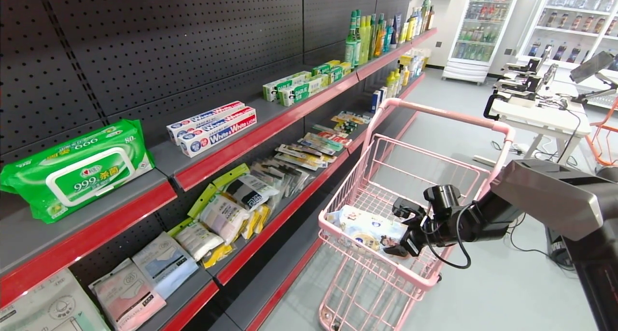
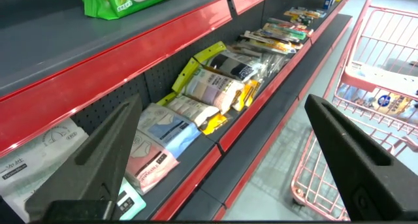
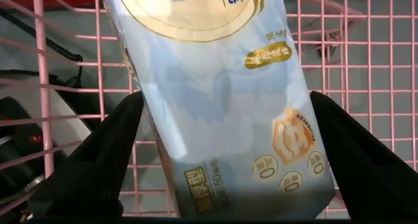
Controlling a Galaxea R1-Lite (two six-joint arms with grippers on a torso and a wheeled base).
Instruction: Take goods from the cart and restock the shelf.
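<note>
A pale blue and white pack of wipes (image 1: pixel 369 227) lies on the wire floor of the pink cart (image 1: pixel 437 111). My right gripper (image 1: pixel 401 235) reaches down into the cart at the pack's near end. In the right wrist view the pack (image 3: pixel 215 119) lies between the fingers of the right gripper (image 3: pixel 226 101), which stand spread open on either side of it. My left gripper (image 2: pixel 223 103) hangs open with nothing in it, in front of the lower shelf (image 2: pixel 261 100) and beside the cart (image 2: pixel 366 28).
The upper shelf (image 1: pixel 159 188) carries a green wipes pack (image 1: pixel 77 169), toothpaste boxes (image 1: pixel 212 126) and bottles (image 1: pixel 367 36) farther along. Bagged goods (image 1: pixel 227 215) crowd the lower shelf. A white desk (image 1: pixel 540 116) and drink fridges (image 1: pixel 480 27) stand beyond the cart.
</note>
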